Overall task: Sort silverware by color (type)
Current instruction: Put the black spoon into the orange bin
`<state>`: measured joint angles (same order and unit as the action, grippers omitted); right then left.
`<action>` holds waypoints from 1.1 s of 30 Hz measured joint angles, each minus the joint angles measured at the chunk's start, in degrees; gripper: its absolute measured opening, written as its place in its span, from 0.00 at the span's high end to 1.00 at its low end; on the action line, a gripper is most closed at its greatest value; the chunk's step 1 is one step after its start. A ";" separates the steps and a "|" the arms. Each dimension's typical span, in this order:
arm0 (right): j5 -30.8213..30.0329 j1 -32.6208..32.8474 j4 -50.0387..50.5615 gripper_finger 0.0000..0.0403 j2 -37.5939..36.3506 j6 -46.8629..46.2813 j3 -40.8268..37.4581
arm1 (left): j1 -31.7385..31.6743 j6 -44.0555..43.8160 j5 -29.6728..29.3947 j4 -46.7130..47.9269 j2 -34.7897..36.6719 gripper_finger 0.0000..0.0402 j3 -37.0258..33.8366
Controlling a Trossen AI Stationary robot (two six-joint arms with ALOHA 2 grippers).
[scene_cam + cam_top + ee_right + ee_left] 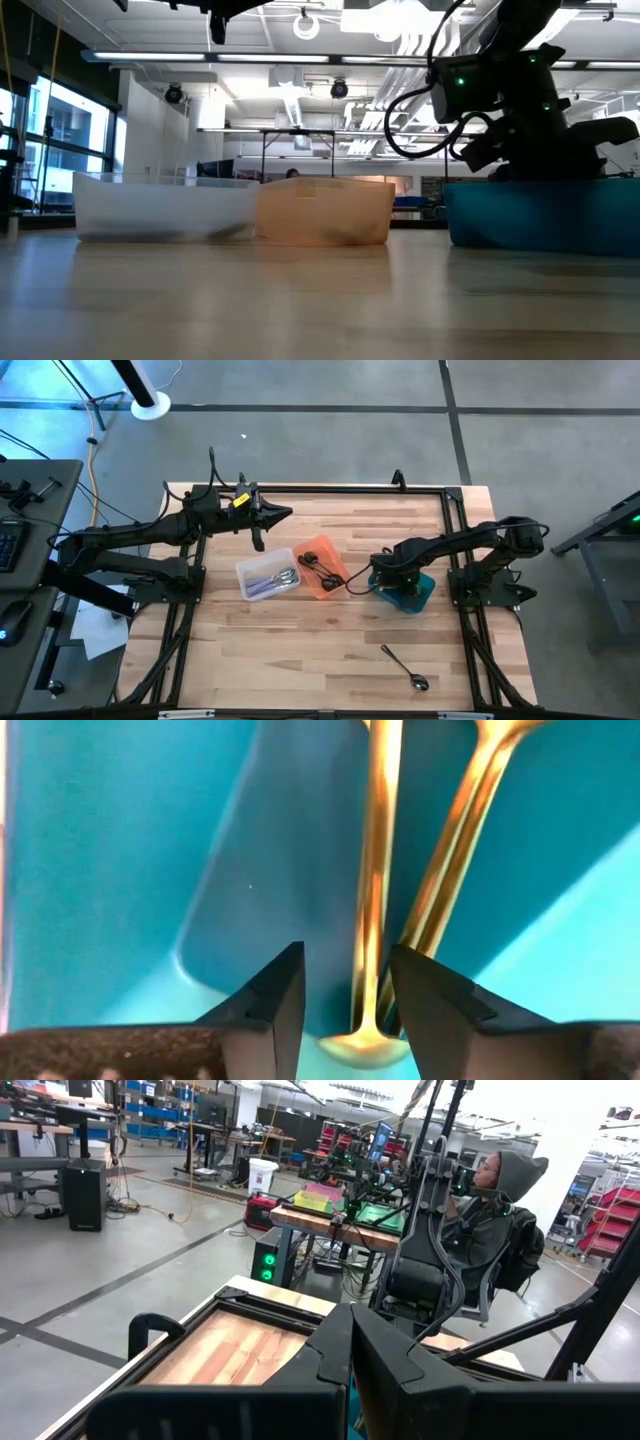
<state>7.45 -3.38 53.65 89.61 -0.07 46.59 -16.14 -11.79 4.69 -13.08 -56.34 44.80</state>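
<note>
A concrete-floored workshop surrounds the wooden bench (300,660), which fills the centre of the high view. In the left wrist view a person in a hooded top sits at a workstation beyond the bench's far edge.

The left arm waits near the upper left of the bench, its left gripper (284,513) raised above the wood with jaws closed on nothing. The right arm reaches in from the right of the frame, and the right gripper (388,582) sits down inside the teal bin (424,595), right of centre. In the right wrist view its jaws (345,995) stand narrowly apart, with a gold handle (378,870) lying between them but seemingly touching neither finger; a second gold piece (455,850) lies just beside it on the bin floor. My reading is that this gold piece is just being let go.

The clear bin (252,578), left of centre, holds several silver pieces (278,580). The orange bin (320,582) beside it holds black pieces (318,564). One dark spoon (403,666) lies loose on the bench at lower right, well apart from the bins.

Sorting looks nearly finished: that spoon is the only item visibly left
</note>
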 joint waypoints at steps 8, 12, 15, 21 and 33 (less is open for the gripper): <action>-0.35 -0.02 1.33 0.67 -3.10 -0.62 -0.07 | 0.02 0.00 0.00 0.02 0.00 1.00 0.00; -0.31 -0.01 1.42 0.67 -6.74 -2.40 -0.07 | 0.01 0.00 -0.01 0.02 0.00 1.00 0.00; -0.29 -0.01 1.77 0.67 -10.43 -3.40 -0.06 | 0.00 0.00 -0.01 0.02 -0.01 1.00 0.00; -0.67 -0.01 3.90 0.67 -19.83 -6.88 1.66 | 0.01 -0.01 -0.01 0.02 -0.02 1.00 0.00; -13.06 -0.98 -30.34 0.67 -29.80 -12.77 3.91 | 0.00 -0.02 -0.01 -0.02 -0.02 1.00 0.00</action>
<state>-5.61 -4.36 23.31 59.81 -12.84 50.50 -16.14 -11.81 4.68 -13.10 -56.36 44.80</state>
